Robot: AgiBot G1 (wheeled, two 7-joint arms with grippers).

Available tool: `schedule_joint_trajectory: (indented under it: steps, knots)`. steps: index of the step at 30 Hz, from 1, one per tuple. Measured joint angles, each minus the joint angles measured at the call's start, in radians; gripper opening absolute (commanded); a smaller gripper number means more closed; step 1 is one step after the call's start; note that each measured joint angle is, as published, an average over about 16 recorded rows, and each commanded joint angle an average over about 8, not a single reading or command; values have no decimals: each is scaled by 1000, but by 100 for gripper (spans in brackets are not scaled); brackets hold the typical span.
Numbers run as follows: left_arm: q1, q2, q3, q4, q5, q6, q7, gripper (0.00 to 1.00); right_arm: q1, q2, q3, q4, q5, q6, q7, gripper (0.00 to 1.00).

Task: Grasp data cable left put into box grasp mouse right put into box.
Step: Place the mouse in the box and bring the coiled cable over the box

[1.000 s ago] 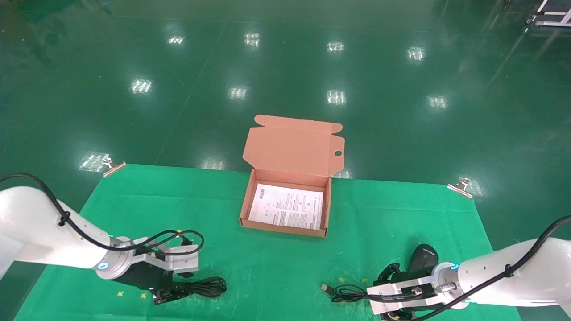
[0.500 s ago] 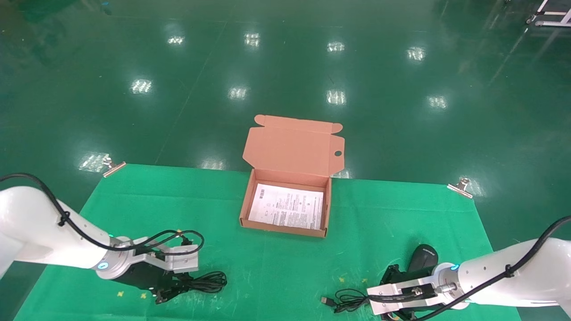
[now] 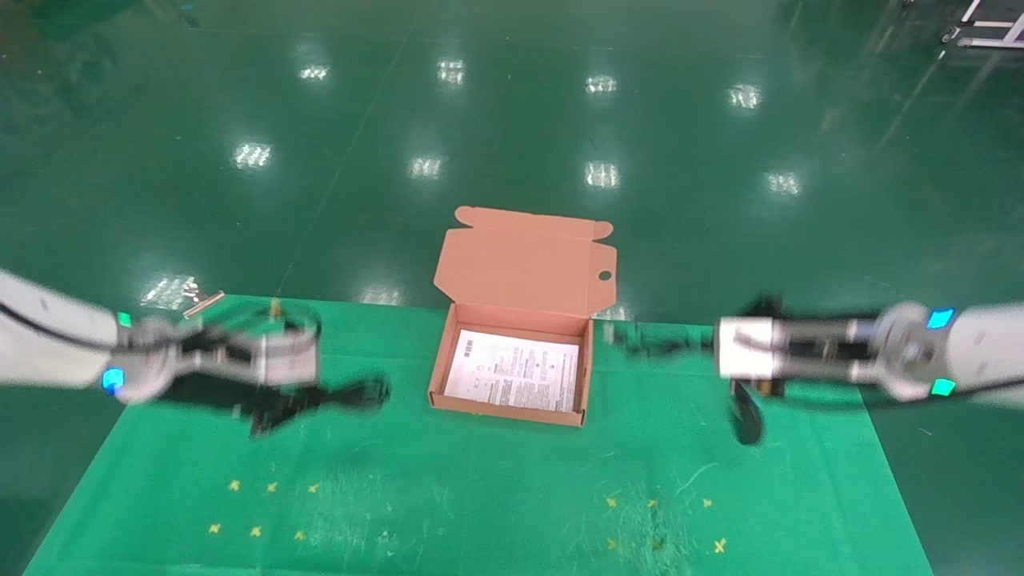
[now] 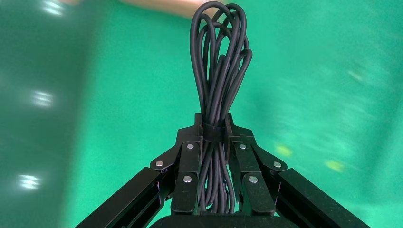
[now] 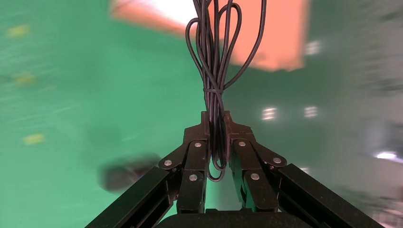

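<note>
Data cable (image 4: 219,80) pinched in left claw (image 4: 214,130).

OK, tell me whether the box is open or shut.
Open: the box has its lid standing up behind, and a printed sheet shows inside.

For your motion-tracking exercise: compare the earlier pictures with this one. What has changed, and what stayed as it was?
Both arms rose off the mat toward the box. The left claw carries the cable bundle; the right claw lifted the mouse by its cord. The box stayed open, unmoved.

Glossy green floor (image 3: 512,120), ceiling-light reflections, possibly trolley (image 3: 988,24)
</note>
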Motion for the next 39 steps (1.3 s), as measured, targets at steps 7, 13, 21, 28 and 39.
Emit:
schedule_joint_trajectory:
  steps: [7,13,21,28,39]
  knots:
    - [-48,-18,-34,-141,3,-63,-56,0,116,-89,35,-17,6,61,-12,0]
    - [-77,-12,-50,-216,24,-117,-100,0,208,-226,50,-153,33,120,-102,0]
    - [-102,-10,-58,-265,59,-160,-135,0,299,-378,73,-370,95,174,-271,0]
    - [-108,-20,-57,-283,89,-176,-151,0,333,-444,87,-473,140,185,-371,0]
    - [-115,-46,-33,-262,210,-200,-217,0,304,-482,69,-517,170,200,-432,0]
